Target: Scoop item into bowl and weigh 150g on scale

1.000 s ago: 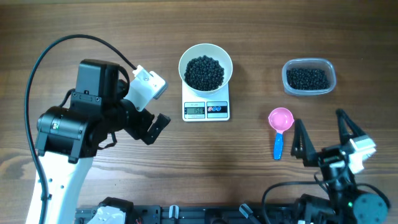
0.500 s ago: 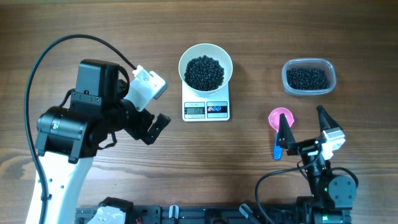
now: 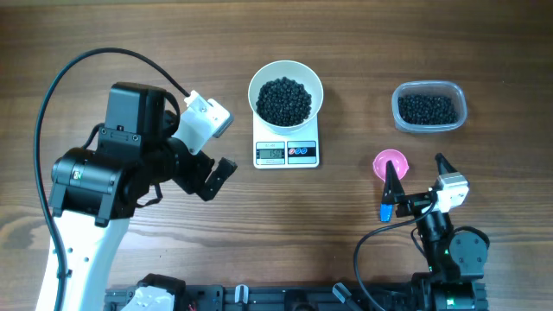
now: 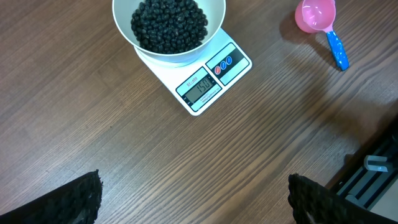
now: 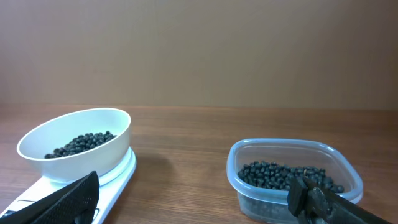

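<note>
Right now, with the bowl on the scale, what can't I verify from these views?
Scale readout: too small overhead; cut off at the bottom edge in the right wrist view; readable only in the left wrist view.
Scale platform: mostly covered by the bowl in every view.
Scoop handle: partly behind a finger of the right tool overhead.
Bowl's far rim: cut by the left wrist view's top edge.
Tub: outside the left wrist view.

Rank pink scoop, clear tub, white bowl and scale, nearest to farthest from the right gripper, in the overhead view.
1. Pink scoop, beside the right gripper, at its left finger.
2. Clear tub, ahead of it, toward the table's far edge.
3. White bowl and the scale under it, far to the left; too close to call between them.
</note>
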Robot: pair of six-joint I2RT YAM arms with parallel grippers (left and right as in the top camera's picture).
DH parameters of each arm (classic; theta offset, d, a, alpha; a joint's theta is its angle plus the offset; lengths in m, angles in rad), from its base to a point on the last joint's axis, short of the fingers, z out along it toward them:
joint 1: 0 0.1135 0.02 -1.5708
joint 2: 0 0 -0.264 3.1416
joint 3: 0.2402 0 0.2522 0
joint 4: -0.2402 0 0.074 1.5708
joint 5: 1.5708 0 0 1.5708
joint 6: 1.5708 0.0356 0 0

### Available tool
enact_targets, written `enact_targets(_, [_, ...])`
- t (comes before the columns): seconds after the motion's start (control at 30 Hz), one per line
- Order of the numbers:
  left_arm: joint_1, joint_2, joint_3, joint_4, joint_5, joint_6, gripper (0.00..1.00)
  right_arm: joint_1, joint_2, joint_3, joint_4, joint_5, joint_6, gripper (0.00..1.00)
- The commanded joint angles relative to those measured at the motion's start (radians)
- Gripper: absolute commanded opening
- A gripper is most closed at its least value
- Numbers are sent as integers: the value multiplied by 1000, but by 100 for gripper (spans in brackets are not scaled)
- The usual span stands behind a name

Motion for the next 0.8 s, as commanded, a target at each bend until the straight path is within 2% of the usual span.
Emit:
enact_targets(0.0, [-1,3,17,3,2,-6,100,7,-13,-2,1,24,-22,100])
enact_targets(0.77, [-1,3,17,-11,2,-6,100,8,-13,-2,1,25,-23,100])
